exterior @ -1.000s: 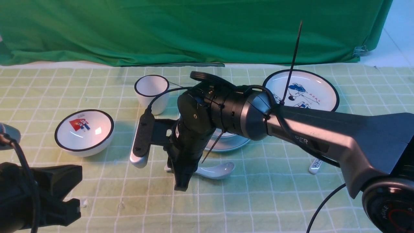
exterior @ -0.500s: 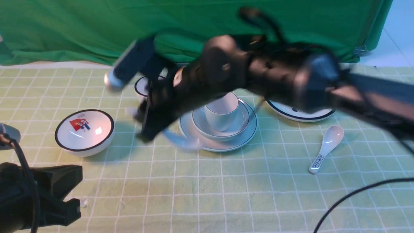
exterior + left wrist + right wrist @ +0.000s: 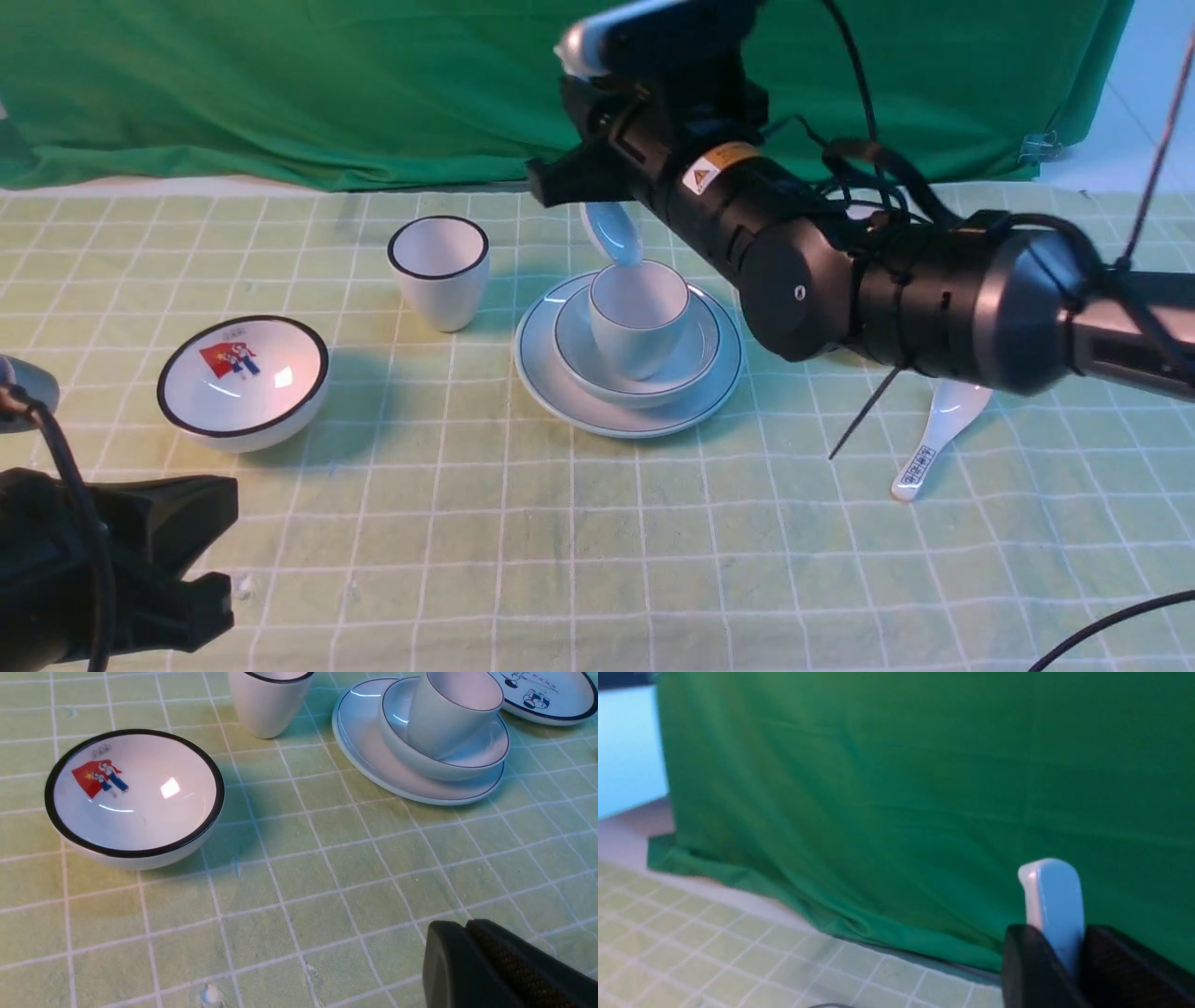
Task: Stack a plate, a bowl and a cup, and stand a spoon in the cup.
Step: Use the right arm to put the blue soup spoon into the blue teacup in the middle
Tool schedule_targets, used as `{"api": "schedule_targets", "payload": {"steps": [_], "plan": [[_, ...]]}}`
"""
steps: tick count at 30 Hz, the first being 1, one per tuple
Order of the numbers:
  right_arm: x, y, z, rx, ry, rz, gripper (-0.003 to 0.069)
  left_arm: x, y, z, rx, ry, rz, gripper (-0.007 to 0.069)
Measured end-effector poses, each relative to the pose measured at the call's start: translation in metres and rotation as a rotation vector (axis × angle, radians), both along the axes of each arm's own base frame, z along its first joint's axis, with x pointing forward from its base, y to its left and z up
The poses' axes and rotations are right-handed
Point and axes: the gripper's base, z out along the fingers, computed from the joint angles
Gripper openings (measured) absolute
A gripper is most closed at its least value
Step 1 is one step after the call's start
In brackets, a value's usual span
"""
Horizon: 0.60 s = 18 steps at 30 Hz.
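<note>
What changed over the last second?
The right gripper lifted the spoon off the cloth in front of the plate and swung it up and back; it now hangs bowl-end down at the rim of the cup. The plate, bowl and cup stack and the shut left gripper stayed put.

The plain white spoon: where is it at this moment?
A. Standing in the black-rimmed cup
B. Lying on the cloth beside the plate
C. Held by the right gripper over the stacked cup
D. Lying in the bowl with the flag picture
C: the right gripper clamps the spoon by its handle, scoop end down, just over the rim of the cup.
</note>
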Motion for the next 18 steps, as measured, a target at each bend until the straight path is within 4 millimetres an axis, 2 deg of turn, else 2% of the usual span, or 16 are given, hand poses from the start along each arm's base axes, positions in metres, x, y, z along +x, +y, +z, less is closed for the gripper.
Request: {"api": "schedule_targets", "payload": {"steps": [3,11,16,18], "plan": [[0.007,-0.003,-0.012,0.049,0.034,-0.033,0.0169,0.0,0.0,-0.001,0.003,0.007,0.0,0.002],[0.014,0.002,-0.047,0.01,0.075,-0.043,0.0174,0.0,0.0,-0.001,0.004,0.011,0.0,0.002],[0.014,0.003,-0.055,-0.017,0.103,-0.03,0.0203,-0.001,0.0,-0.001,0.005,0.013,0.001,0.002],[0.011,0.004,-0.057,-0.055,0.137,-0.004,0.0255,-0.001,0.0,-0.001,-0.003,0.017,0.001,0.002]]}}
